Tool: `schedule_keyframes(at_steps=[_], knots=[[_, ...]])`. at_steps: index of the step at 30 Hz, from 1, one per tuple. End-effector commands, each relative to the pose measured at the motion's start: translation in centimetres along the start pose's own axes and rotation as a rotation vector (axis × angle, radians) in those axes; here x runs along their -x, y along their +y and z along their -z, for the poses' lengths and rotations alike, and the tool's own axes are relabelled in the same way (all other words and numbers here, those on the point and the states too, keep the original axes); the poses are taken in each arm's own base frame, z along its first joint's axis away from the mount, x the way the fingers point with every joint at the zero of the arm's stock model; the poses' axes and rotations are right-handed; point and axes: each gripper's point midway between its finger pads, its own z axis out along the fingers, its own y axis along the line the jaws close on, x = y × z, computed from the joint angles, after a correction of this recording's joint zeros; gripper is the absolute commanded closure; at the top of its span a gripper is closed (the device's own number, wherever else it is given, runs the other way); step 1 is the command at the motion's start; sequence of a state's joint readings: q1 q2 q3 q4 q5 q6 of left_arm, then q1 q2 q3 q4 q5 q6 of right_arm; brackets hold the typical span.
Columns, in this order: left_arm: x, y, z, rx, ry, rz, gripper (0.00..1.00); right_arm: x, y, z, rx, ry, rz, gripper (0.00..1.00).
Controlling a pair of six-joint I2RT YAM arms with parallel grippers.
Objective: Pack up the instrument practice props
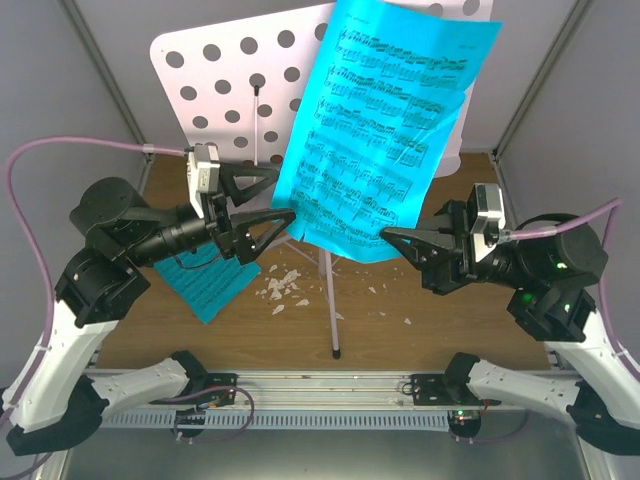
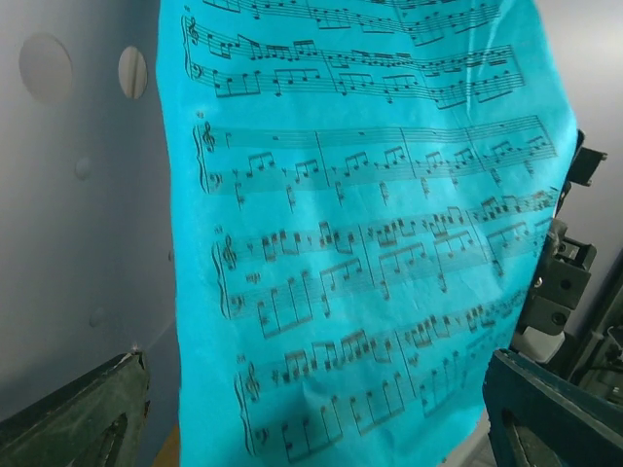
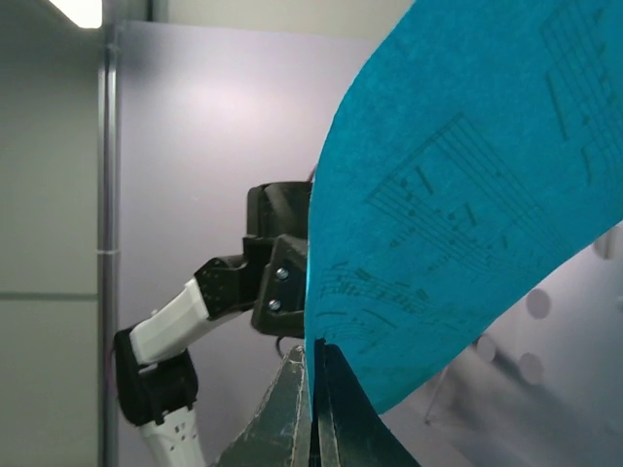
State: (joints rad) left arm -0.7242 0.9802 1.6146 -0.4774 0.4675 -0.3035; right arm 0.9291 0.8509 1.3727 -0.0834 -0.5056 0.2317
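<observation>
Cyan paper lies nearest: a second music sheet is flat on the table, left of the pole of the music stand and partly under the left arm. White crumbs are scattered beside the pole's foot.

Higher up, just left of the pole, the left gripper has its fingers spread wide and holds nothing. It sits beside the left edge of the raised sheet. Right of the pole, the right gripper has its fingers pressed together on the bottom right edge of the large music sheet. This sheet rises from the pinch in front of the stand's perforated desk and covers the desk's right side. Whether it leans on the desk cannot be told.

The paper looks thin, light and limp, and it bows into a curve in the right wrist view. Held at one edge it will likely flop and swing, and a sharp tug could tear it. A second pinch on the opposite left edge would probably steady it. The flat sheet likely needs a lifted corner to grip.
</observation>
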Motion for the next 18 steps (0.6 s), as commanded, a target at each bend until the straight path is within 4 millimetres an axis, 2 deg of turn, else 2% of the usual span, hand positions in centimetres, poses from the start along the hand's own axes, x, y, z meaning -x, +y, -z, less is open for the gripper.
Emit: schedule_keyframes(at_steps=[1, 5, 10, 13, 18], knots=[[0.6, -0.5, 0.2, -0.015, -0.021, 0.044, 0.07, -1.2, 1.2, 0.0, 0.077, 0.039, 0.0, 1.0], [0.1, -0.4, -0.3, -0.027, -0.004, 0.067, 0.08, -1.8, 1.4, 0.1, 0.094, 0.055, -0.008, 0.99], [-0.1, -0.7, -0.9, -0.07, 0.004, 0.088, 0.15, -2.3, 1.5, 0.3, 0.092, 0.071, -0.014, 0.99], [0.0, -0.8, -0.9, -0.078, -0.006, 0.087, 0.24, -2.6, 1.2, 0.5, 0.074, 0.079, -0.013, 0.99], [0.6, -1.5, -0.4, -0.102, -0.044, 0.079, 0.48, -4.2, -0.2, 0.7, -0.01, 0.136, -0.019, 1.0]])
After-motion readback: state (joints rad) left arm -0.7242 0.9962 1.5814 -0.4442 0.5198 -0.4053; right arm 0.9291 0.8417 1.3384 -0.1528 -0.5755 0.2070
